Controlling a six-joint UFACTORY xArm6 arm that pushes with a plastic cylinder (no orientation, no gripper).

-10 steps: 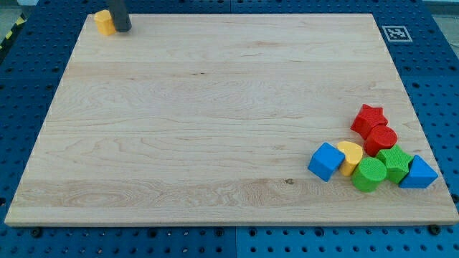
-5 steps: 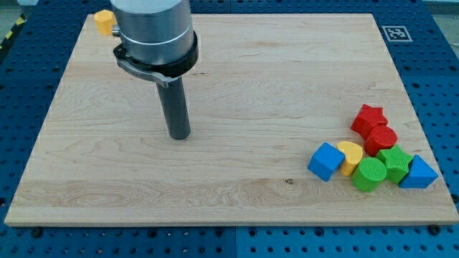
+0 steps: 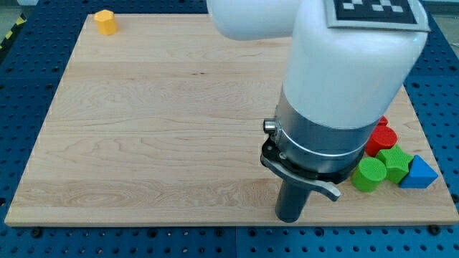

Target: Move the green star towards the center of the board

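The green star (image 3: pixel 395 163) lies in a cluster of blocks at the view's lower right, between a green cylinder (image 3: pixel 368 174) on its left and a blue triangle (image 3: pixel 419 173) on its right. A red cylinder (image 3: pixel 381 137) sits just above it. My tip (image 3: pixel 289 217) stands on the board near the bottom edge, to the left of the cluster and apart from the green cylinder. The arm's white and grey body hides the red star, the yellow block and the blue cube of the cluster.
The wooden board (image 3: pixel 143 129) fills the view on a blue pegboard. A small yellow block (image 3: pixel 106 21) sits at the board's top left corner.
My tip has travelled from the top left corner, across the board's middle, down to the bottom edge left of the cluster. The arm now covers several cluster blocks. No block has moved.
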